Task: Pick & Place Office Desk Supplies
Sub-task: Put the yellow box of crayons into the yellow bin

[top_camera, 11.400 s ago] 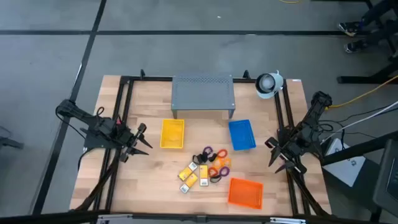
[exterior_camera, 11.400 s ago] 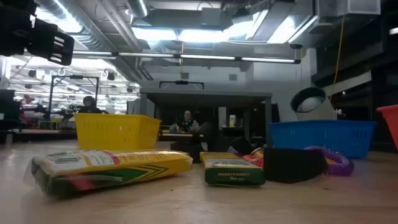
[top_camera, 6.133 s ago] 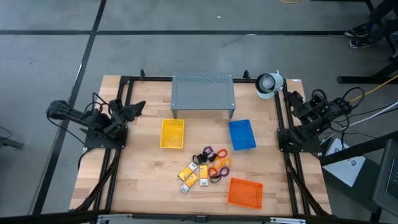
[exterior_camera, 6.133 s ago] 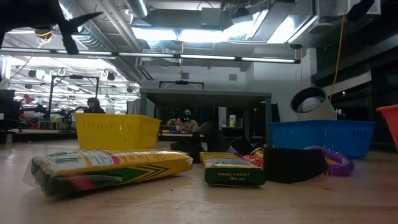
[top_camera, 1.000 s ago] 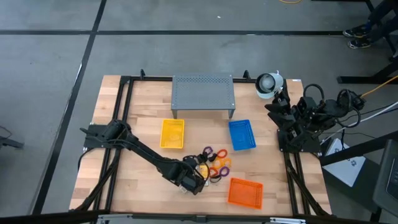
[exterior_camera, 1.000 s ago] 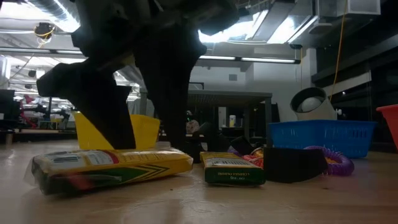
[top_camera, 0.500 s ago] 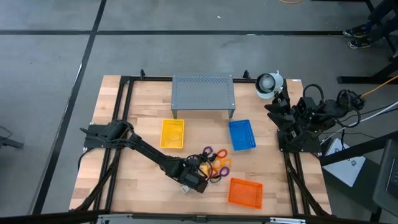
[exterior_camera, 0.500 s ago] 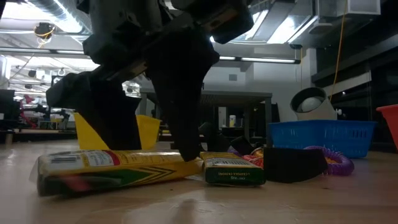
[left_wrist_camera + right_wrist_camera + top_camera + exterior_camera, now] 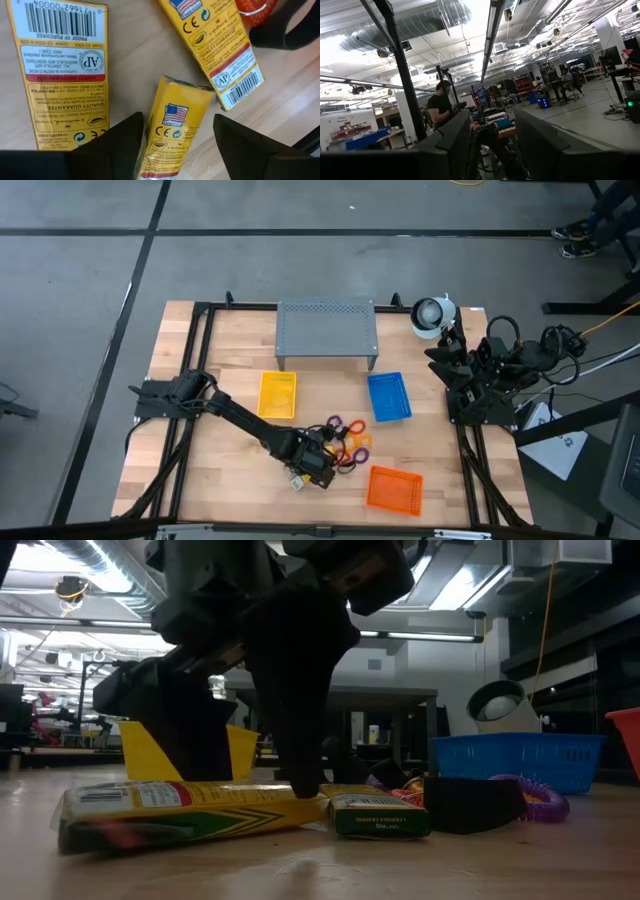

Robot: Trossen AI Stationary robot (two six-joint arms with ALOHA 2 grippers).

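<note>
Three yellow-and-white packets lie flat on the wood near the table's middle front: one [image 9: 60, 75], a middle one [image 9: 175, 125] and a third [image 9: 220, 50]. My left gripper [image 9: 313, 465] reaches steeply down over them, open, its fingers on either side of the middle packet. In the low view the fingers [image 9: 300, 740] stand just behind the nearest long packet [image 9: 180, 810]. Coloured loops [image 9: 350, 442] and a black clip [image 9: 470, 802] lie just to the right. My right gripper [image 9: 492, 135] is open, raised at the table's right edge [image 9: 445, 355], and holds nothing. My left gripper comes from above, pointing steeply down, with the middle packet lying lengthwise between its open fingers. One finger [image 9: 120, 145] lies against the packet's long side [image 9: 147, 132]; the other finger [image 9: 245, 145] stands a little apart from it. The packet rests on the table.
A yellow tray [image 9: 277, 394], a blue tray [image 9: 388, 396] and an orange tray [image 9: 394, 488] stand around the pile. A grey perforated stand [image 9: 327, 330] is at the back, with a white round object [image 9: 432, 314] at the back right. People show in the room beyond.
My left gripper has turned about its own axis and settled a little lower among the packets, staying open. The nearest long packet has slid slightly toward the table's right and turned a little; the small packet beside it has been nudged too.
</note>
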